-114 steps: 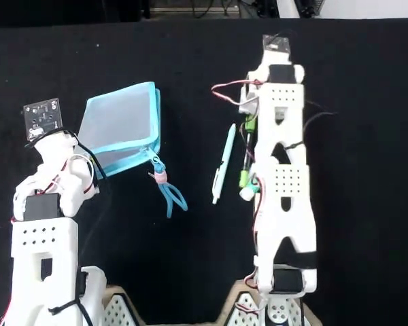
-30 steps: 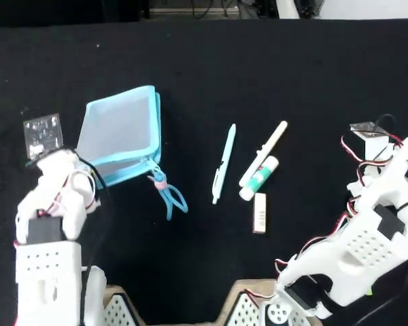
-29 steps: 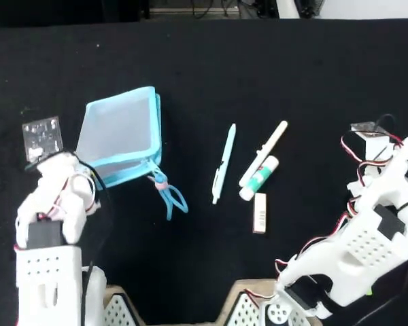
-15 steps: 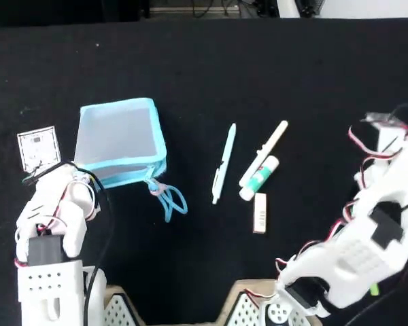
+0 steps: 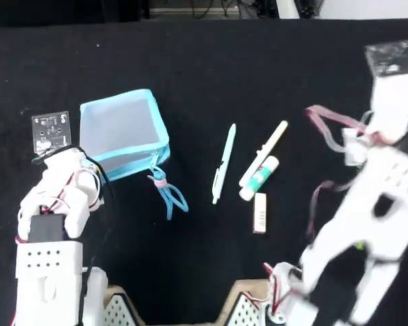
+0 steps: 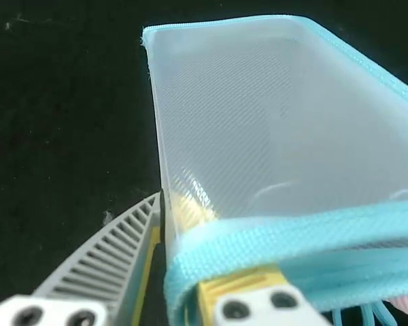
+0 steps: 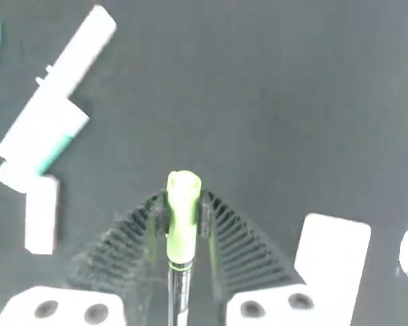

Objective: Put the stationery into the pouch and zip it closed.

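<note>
Gripping the pouch (image 5: 121, 130) by its near edge, the left gripper (image 6: 168, 224) has its jaws closed on the thin wall, with a ribbed grey finger (image 6: 126, 261) outside and a yellow one inside, seen through the fabric. The pouch is a boxy case of translucent white mesh, bound with a woven teal zipper band (image 6: 285, 234). It sits on the left part of the black cloth-covered desk (image 5: 211, 68). Its zipper pull (image 5: 167, 193), a pink bead with looped teal cords, trails onto the cloth beside it.

The right gripper (image 7: 183, 207) is pinched tight on a slim pen with a rounded lime-green cap (image 7: 183, 204), which stands between two ribbed dark fingers.

Four pieces lie loose on the middle of the desk, well apart from the pouch. A slender light-blue pen (image 5: 224, 163) lies alone. To its right are a long cream stick pen (image 5: 266, 151) and a stubby white-and-teal marker (image 5: 258, 178), side by side and touching. A small white rectangular eraser (image 5: 260, 212) lies just below the marker's end.
</note>
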